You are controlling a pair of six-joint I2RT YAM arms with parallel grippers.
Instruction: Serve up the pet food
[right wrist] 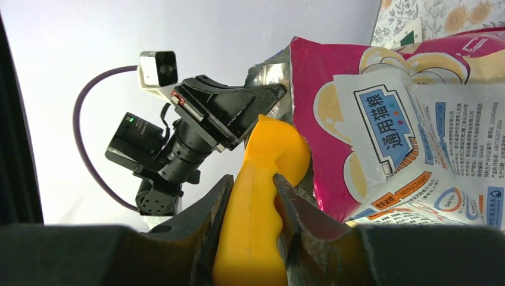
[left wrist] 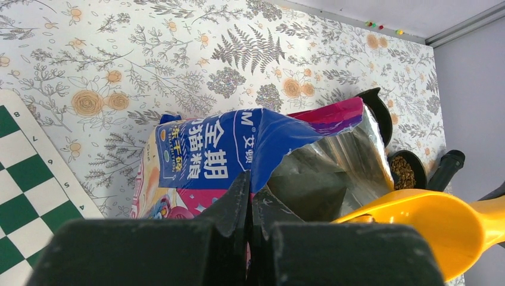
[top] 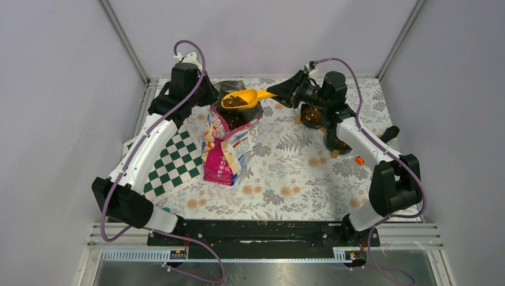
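The pink-blue-white bag point(top: 225, 149) stands open at mid-table. My left gripper point(top: 209, 98) is shut on the bag's torn top edge point(left wrist: 280, 128); its jaws point(left wrist: 251, 182) pinch the foil with no gap. My right gripper point(top: 281, 95) is shut on the handle of the orange scoop point(right wrist: 256, 196). The scoop point(top: 241, 99) hovers level just above the bag's mouth and carries a heap of brown pet food point(top: 236, 100). More pet food lies in a black bowl point(top: 311, 114), which also shows in the left wrist view point(left wrist: 405, 171).
A second black bowl point(top: 336, 142) sits nearer on the right, beside the right arm. A green-and-white chessboard point(top: 172, 161) lies left of the bag, under the left arm. A small orange thing point(top: 358, 159) lies by the right arm. Grey walls enclose the floral tablecloth point(top: 286, 173).
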